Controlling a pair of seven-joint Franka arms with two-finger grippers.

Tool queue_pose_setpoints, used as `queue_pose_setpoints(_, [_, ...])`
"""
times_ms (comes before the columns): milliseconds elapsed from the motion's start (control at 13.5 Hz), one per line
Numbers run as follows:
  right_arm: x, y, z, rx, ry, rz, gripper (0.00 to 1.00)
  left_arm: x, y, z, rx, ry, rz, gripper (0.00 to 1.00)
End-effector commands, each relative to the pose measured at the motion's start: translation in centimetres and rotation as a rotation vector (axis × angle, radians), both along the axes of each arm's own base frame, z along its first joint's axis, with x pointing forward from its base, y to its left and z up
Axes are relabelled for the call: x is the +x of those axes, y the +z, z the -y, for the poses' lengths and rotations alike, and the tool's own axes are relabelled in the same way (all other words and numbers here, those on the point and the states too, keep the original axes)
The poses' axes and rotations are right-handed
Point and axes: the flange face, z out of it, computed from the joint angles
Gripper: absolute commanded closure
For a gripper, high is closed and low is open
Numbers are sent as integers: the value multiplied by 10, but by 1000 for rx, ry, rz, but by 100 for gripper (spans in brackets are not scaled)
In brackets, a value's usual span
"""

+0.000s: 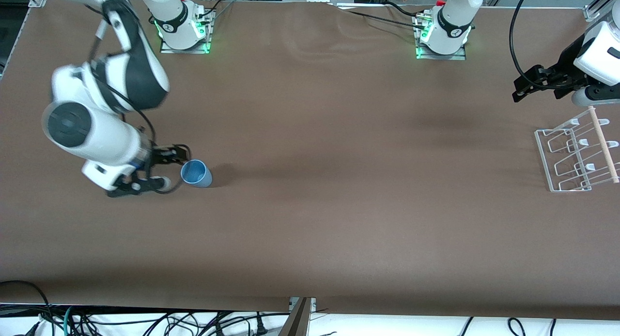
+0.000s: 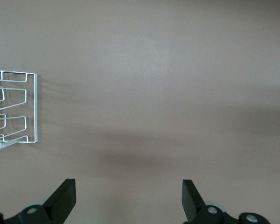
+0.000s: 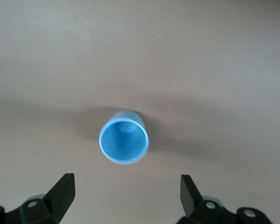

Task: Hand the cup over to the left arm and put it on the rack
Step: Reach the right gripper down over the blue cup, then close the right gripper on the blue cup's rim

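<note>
Item: cup, light blue, handleless. It is found standing upright on the brown surface toward the right arm's end, open mouth turned upward.

Right tool: released, fingers spread wide, held well above the cup and not yet around it; in the right wrist view the cup is seen centred ahead of the fingers.

Left tool: released, empty, held waiting above the surface near the rack.

Rack: white wire, pale wooden rod along one edge, placed at the left arm's end, well apart from the cup; no cup is carried.

Step judged in hand: approach for first pickup, handover not begun. Next move is judged to call for advancing until the cup's wall lies between the fingers, then clenching
</note>
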Motion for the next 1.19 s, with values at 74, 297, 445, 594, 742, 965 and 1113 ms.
queue_pose_setpoints(74, [13,-44,2,24,-15,-11,0,1,5,2,-11,7,-5,0])
queue_pose_setpoints(297, [18,-77,17,27,-24,-15,0,1,5,2,-11,7,-5,0])
queue_pose_setpoints(445, [18,-84,25,28,-34,-18,0,1,5,2,-11,7,-5,0])
queue_pose_setpoints(594, [16,-94,33,24,-46,-34,0,1,5,3,-11,6,-5,0])
queue_pose_setpoints(742, [12,-111,43,25,-58,-43,0,1,5,2,-11,7,-5,0])
queue_pose_setpoints(965, [1,-138,49,40,-66,-18,0,2,5,1,-12,9,-7,0])
queue_pose_setpoints(1113, [-4,-142,52,37,-72,-27,0,2,5,3,-12,6,-4,0])
